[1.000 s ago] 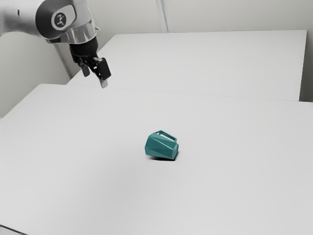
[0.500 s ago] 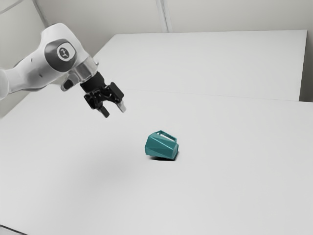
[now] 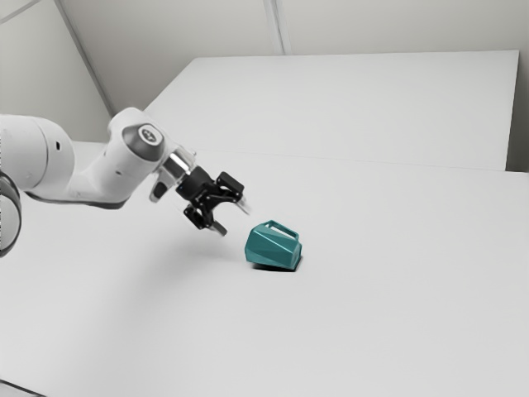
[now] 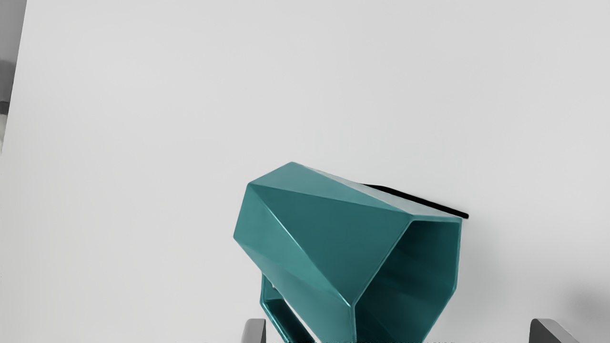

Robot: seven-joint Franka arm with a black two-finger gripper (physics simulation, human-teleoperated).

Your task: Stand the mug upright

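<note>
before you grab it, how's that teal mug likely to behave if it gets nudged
The teal mug lies on its side, and its flat facets would probably make it slide or rock rather than roll freely. The handle sticks out, so it might catch and stop a turn. Its smooth, glossy sides look rigid and perhaps a bit slippery.

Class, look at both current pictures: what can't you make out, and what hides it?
- Mug's side facing the table: hidden in both views by its own body.
- Part of the handle: cut off by the wrist view's edge.
- Rest of the fingers: cut off by the same edge.
- Arm's base: beyond the exterior view's left edge.
- What the dark line belongs to: cut off at the exterior view's corner.
</note>
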